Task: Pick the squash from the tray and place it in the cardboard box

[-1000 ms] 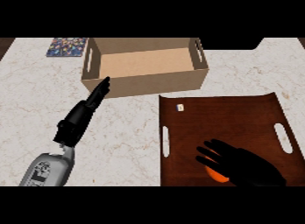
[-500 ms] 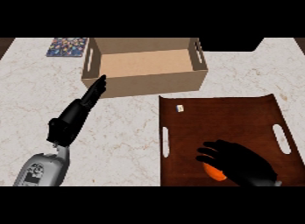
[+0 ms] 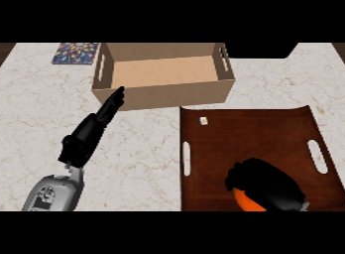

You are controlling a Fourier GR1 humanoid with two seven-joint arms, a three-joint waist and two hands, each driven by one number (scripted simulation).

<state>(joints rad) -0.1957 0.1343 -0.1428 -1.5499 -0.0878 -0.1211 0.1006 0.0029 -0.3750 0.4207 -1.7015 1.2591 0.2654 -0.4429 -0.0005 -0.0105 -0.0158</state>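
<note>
Two hands in view. Right hand (image 3: 267,182) sits low on the brown tray (image 3: 278,129), fingers curled down over the squash (image 3: 246,201). Only a sliver of the squash shows: bright orange, smooth, peeking from under the hand's left side at the tray's near end. Left hand (image 3: 95,130) is over the marble counter (image 3: 29,124), fingers straight and together, tips overlapping the near wall of the open cardboard box (image 3: 164,94); contact unclear. Small white bit (image 3: 203,120) at the tray's far-left corner.
</note>
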